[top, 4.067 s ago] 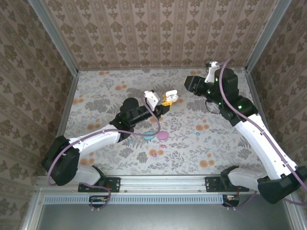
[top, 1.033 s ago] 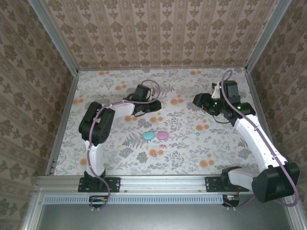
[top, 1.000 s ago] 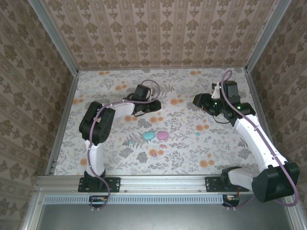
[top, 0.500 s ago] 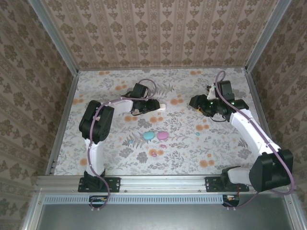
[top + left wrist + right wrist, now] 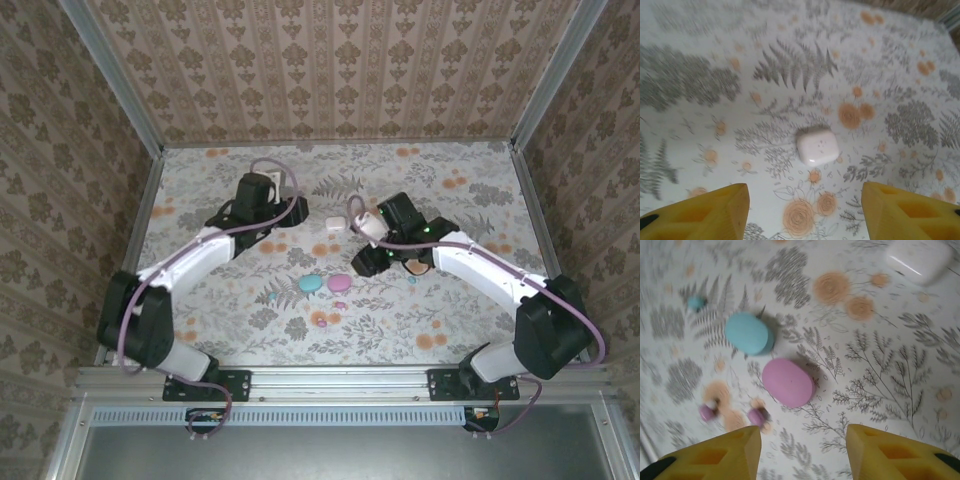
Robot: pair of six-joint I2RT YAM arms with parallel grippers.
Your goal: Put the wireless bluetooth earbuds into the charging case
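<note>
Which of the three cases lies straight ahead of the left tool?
The white rounded-square case, lying alone. The teal case and pink case are ovals sitting side by side elsewhere.

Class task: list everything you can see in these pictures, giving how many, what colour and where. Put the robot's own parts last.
White case: 1, white, lid shut, far middle of the table, ahead of the left tool.
Teal case: 1, teal, mid-table, beside the pink case.
Pink case: 1, pink, mid-table, right of the teal one in the top view.
Pink earbuds: 2, pink, loose, just nearer than the cases.
Teal earbuds: 2, teal, loose, one left of the teal case, one well right of the pink case.
Table: 1, floral cover.
Walls: patterned beige, three sides.
Left tool: 1, yellow fingers, open, empty.
Right tool: 1, yellow fingers, open, empty.
</note>
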